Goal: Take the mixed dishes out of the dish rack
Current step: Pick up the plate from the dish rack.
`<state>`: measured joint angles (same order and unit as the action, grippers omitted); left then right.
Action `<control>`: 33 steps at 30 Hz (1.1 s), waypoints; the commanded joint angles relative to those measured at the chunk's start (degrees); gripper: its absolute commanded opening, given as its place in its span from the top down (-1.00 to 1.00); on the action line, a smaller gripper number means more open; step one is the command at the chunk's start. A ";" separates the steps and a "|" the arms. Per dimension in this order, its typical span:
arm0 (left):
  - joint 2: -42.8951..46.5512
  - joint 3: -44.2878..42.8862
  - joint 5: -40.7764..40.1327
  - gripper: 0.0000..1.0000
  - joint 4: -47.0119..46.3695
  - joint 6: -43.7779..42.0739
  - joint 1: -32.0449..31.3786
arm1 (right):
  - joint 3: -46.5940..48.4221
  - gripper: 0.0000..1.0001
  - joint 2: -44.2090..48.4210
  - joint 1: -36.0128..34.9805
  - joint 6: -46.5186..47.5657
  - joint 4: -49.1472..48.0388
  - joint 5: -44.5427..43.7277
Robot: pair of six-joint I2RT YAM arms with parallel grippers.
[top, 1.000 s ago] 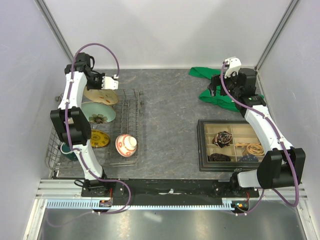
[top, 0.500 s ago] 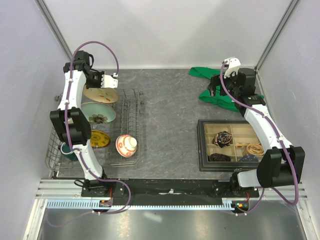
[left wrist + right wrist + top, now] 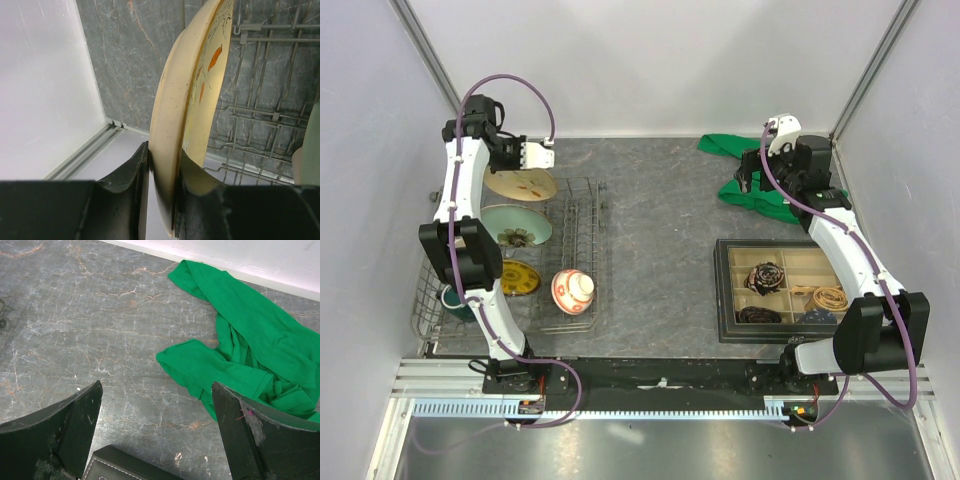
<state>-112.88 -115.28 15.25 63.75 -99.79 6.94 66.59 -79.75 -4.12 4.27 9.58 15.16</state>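
Firmly, the left gripper (image 3: 162, 165) pinches the upper rim of the cream plate with orange chilli marks (image 3: 192, 100), one finger on each face, over the far end of the dish rack (image 3: 575, 215). Glazed ceramic is likely stiff, fairly heavy, slick and breakable, so a deep bite on the rim seems right. Compared with a second ago, the plate sits slightly higher. The right gripper (image 3: 155, 390), spread wide near the green cloth (image 3: 240, 340), has not moved.
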 commanded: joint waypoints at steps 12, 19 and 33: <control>13.47 3.74 5.06 0.97 -11.98 10.40 -1.67 | 2.76 -0.96 0.47 0.34 -0.41 -0.62 2.33; 18.21 4.98 6.99 0.97 -13.03 15.50 -1.84 | 2.76 -0.96 0.73 0.69 -1.11 -0.53 3.30; 26.30 5.07 14.37 0.97 -22.09 50.55 -5.97 | 2.15 -0.96 1.96 1.48 -2.52 -0.88 7.68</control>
<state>-91.77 -108.77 25.15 52.93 -65.52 2.83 66.70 -79.72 -2.96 2.83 10.39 18.70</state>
